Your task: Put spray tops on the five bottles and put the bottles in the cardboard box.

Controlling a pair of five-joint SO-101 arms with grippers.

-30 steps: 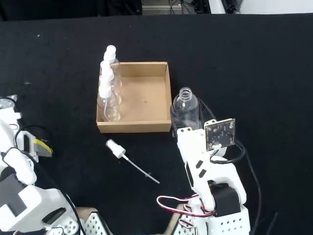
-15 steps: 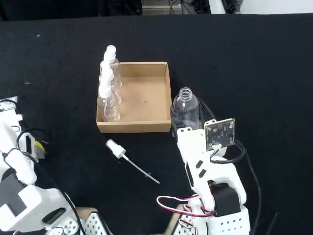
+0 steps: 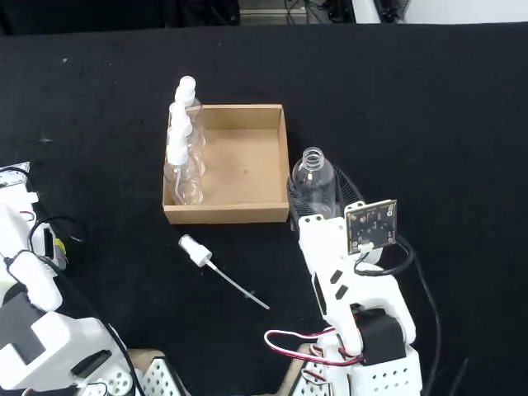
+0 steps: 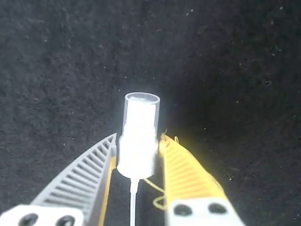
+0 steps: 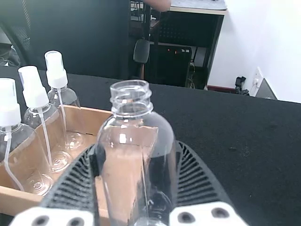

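Robot arms work over a black, felt-like tabletop point(image 3: 429, 107) flecked with lint. Beyond its far edge, the right wrist view takes in a white wall point(image 5: 263, 42) and a dark desk point(image 5: 186, 47). At far left, the left hand point(image 4: 138, 137), with one ribbed finger grey and the other yellow, is closed on a white plastic spray top point(image 4: 140, 117). This top has a clear cylindrical cap and a thin dip tube. Toward the middle, a shallow, square cardboard box point(image 3: 247, 213) holds three clear, round-shouldered bottles point(image 5: 30, 87). They stand upright along its left wall, each wearing a white sprayer. A second spray top point(image 3: 196, 250) lies on the cloth just in front of the box, its long tube angled toward the right arm. Just right of the box, the right hand point(image 5: 136, 160) clasps a clear, open-necked bottle point(image 5: 134, 122) upright by its body.
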